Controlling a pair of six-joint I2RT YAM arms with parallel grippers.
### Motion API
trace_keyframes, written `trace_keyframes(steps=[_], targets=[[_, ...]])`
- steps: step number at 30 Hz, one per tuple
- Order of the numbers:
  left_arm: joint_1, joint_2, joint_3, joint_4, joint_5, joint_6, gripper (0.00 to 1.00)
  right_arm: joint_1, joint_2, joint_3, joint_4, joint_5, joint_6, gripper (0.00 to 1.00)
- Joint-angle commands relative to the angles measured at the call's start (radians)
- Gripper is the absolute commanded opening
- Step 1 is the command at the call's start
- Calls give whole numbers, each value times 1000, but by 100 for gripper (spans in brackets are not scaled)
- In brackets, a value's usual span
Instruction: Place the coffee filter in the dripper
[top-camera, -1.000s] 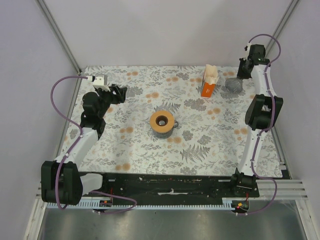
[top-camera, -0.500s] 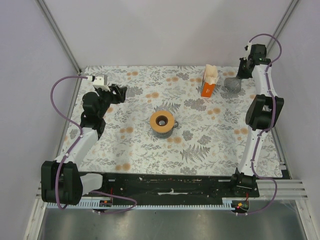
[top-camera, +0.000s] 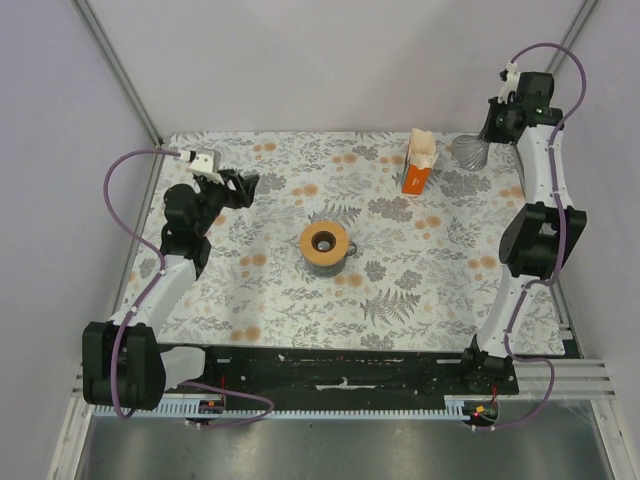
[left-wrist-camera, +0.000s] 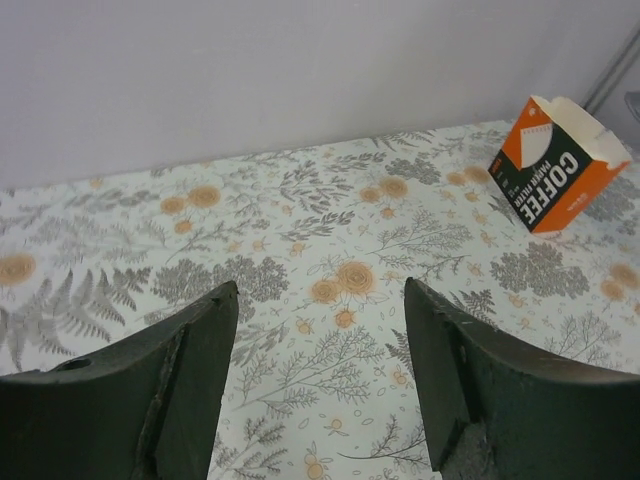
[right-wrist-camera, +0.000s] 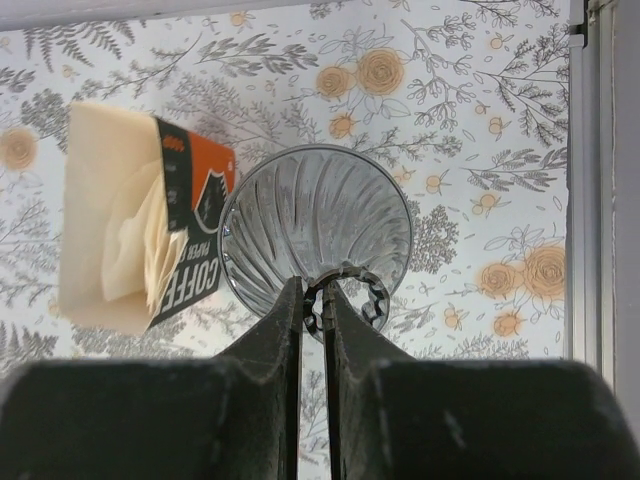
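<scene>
grey ribbed dripper (right-wrist-camera: 315, 225) — pinched by right gripper (right-wrist-camera: 313, 292)

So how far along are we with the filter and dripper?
Nothing placed yet. In hand: right gripper, fingers shut on the grey dripper at its neck. To do: no filter is out; papers sit in the orange carton, and the left gripper is open, empty.

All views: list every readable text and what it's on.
"COFFEE": large white letters on the orange carton, left wrist view.
"PAPER FILTER": smaller line above it, same face.
Right wrist view: the same words, partly cut off; the small print beside them is too blurred.
Top view: too small to read.
No text on the dripper.
</scene>
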Motion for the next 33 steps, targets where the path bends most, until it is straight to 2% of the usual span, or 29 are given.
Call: trace_keyframes(steps=[1, 7, 12, 18, 29, 33], targets=[[0, -30, 1, 144, 199, 192, 74, 16, -173, -59, 28, -67, -35, 0], [-1, -13, 13, 247, 489, 450, 76, 68, -297, -70, -21, -117, -57, 0], [-18, 4, 39, 258, 630, 644, 76, 172, -354, -24, -89, -116, -83, 0], [-59, -1, 37, 259, 669, 939, 76, 328, -382, 22, -129, -182, -71, 0], [-90, 25, 1, 315, 712, 1368, 78, 560, -343, 34, -88, -392, -5, 0], [-101, 48, -1, 341, 723, 1429, 77, 638, -297, 54, -66, -459, 8, 0]])
